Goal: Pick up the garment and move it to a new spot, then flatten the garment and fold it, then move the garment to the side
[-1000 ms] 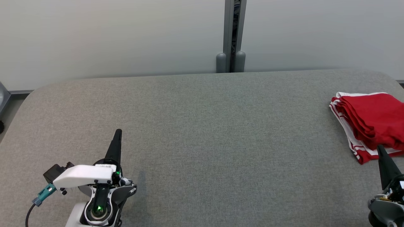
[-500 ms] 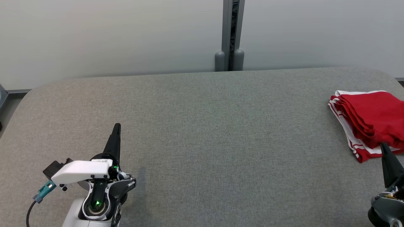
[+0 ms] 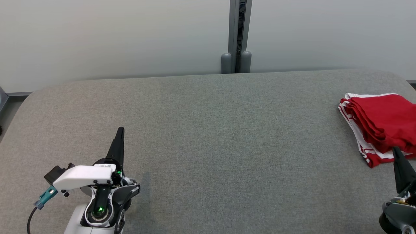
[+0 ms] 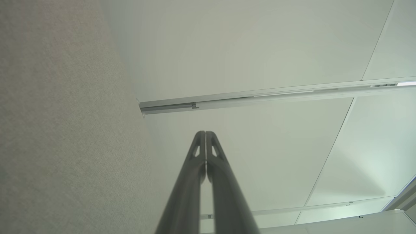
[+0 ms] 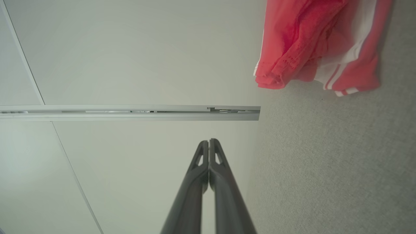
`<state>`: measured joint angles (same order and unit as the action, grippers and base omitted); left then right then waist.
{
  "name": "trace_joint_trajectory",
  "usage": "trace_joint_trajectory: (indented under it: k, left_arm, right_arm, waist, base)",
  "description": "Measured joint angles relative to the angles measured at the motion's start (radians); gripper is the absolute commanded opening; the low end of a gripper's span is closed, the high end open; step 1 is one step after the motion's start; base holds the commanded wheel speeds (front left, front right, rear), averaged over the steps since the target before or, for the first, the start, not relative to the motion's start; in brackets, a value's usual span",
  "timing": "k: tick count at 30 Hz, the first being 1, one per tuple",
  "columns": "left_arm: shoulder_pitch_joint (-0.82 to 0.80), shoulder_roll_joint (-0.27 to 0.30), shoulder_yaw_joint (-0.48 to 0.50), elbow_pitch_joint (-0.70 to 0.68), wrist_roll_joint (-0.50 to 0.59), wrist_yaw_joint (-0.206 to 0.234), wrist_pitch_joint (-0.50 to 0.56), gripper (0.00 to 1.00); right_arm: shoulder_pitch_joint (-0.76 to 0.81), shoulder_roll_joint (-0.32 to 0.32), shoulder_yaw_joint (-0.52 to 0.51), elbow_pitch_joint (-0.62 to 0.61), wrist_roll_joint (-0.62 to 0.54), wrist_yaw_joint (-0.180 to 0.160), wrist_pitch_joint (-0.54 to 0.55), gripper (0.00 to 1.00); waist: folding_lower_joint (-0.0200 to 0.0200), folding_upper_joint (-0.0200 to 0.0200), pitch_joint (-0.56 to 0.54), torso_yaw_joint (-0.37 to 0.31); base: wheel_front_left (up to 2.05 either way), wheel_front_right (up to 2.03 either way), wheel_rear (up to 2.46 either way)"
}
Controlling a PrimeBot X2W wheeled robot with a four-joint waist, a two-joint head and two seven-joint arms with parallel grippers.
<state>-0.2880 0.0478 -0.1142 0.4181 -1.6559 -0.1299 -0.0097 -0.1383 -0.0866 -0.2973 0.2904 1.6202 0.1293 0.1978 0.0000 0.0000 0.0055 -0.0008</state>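
Note:
The garment (image 3: 380,125) is red with white stripes and lies folded in a stack at the right edge of the grey table (image 3: 208,136); the right wrist view shows the garment (image 5: 312,45) at its top right. My right gripper (image 3: 396,151) is shut and empty, its tip just in front of the garment's near corner. My left gripper (image 3: 120,130) is shut and empty too, over bare table at the lower left, far from the garment. The wrist views show the left gripper (image 4: 205,133) and the right gripper (image 5: 209,141) with fingers pressed together.
A pale wall runs behind the table, with a grey vertical post (image 3: 239,35) at its middle. The table's rounded corners show at far left and far right. A teal connector and cable (image 3: 44,196) hang from my left wrist.
The whole head view shifted slightly between the oldest frame and half a second ago, so the camera moved. Both grippers stay shut and the garment lies as before.

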Motion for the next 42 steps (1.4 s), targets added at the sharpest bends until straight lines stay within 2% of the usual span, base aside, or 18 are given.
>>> trace_joint_trajectory:
  k: [42]
  left_arm:
    - [0.0, 0.0, 0.0, 0.0, 0.0, 0.0, -0.001, 0.0]
  right_arm:
    - [-0.002, 0.01, -0.014, 0.0, -0.009, 0.0, 0.011, 0.0]
  waist:
    - [0.0, 0.0, 0.0, 0.0]
  base:
    - [0.0, 0.0, 0.0]
